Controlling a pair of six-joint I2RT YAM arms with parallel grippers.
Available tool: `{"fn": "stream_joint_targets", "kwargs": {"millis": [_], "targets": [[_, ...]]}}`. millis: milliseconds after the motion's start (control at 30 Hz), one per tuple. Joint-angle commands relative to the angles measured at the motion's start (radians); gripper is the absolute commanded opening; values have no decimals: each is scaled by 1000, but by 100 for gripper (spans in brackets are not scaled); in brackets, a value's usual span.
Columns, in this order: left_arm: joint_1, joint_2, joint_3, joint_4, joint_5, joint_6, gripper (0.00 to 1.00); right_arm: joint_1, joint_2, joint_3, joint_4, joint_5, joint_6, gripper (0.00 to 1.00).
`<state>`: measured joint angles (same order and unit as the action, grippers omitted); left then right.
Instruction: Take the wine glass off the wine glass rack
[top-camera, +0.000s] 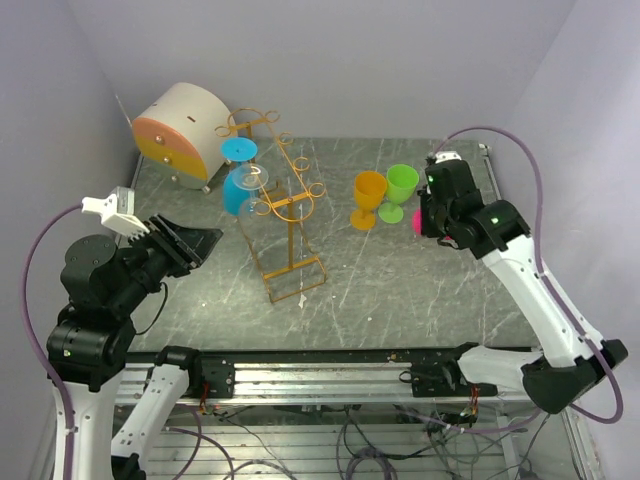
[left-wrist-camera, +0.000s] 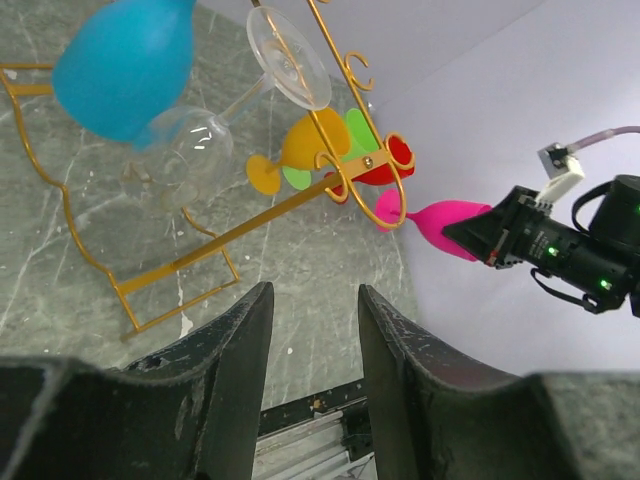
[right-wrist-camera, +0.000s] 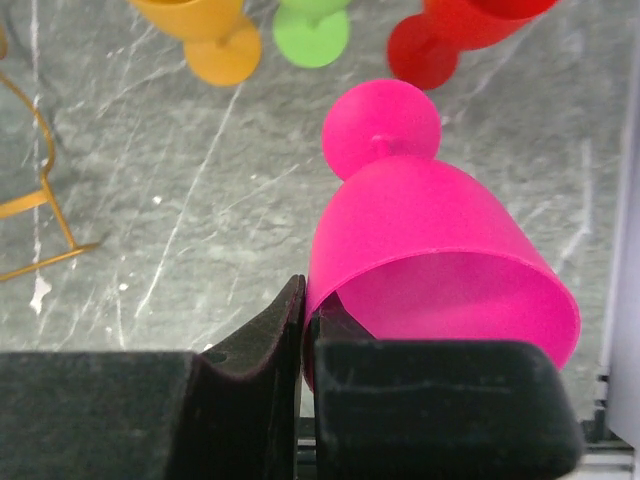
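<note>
While the wine glass rack (top-camera: 287, 205) stands near the middle of the grey table (top-camera: 420, 290) in the top external view, a blue wine glass (top-camera: 238, 190) is seen hung upside down on its left side. A round white-and-orange box (top-camera: 180, 130) is set in the far left corner. An orange goblet (top-camera: 368, 197) and a green goblet (top-camera: 401, 188) are placed upright, just beside each other, to the right of the rack. The pink wine glass (top-camera: 417, 222) is found off the rack and well apart from it, at the right gripper (top-camera: 430, 215), which hides most of it. The left gripper (top-camera: 195, 243) is pointed toward the rack from the table's left side.

From the left wrist, the left gripper's 2 fingers (left-wrist-camera: 235, 370) are shown spread, with nothing between them. The blue glass and a clear wine glass (left-wrist-camera: 190, 150) are hung side by side from the rack's wire arms. A red goblet (left-wrist-camera: 385, 165) is glimpsed behind the orange and green ones. The pink glass is held on its side, its foot turned toward the rack.

From the right wrist, the right gripper's fingers (right-wrist-camera: 250, 370) are pressed on the pink glass's wall at the rim, the foot pointed away. The glass is held clear of the table. The feet of the 3 goblets are seen beyond it, and a corner of the rack's base frame at the left edge.
</note>
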<state>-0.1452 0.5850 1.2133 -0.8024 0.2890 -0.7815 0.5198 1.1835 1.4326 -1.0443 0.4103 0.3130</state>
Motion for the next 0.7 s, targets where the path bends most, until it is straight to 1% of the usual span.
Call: {"fn": "stream_joint_targets", "kwargs": {"millis": [0, 167, 367, 533, 667], "targets": [[4, -22, -3, -23, -32, 28, 50, -50, 23, -42, 125, -251, -53, 0], [4, -36, -29, -26, -30, 27, 49, -50, 118, -35, 153, -343, -65, 0], [4, -52, -55, -28, -30, 23, 49, -50, 183, -26, 139, -341, -58, 0], [4, -63, -83, -25, -33, 23, 49, -48, 223, -31, 146, -386, -59, 0], [4, -69, -105, -15, -25, 17, 49, -35, 263, -24, 175, -387, -47, 0]]}}
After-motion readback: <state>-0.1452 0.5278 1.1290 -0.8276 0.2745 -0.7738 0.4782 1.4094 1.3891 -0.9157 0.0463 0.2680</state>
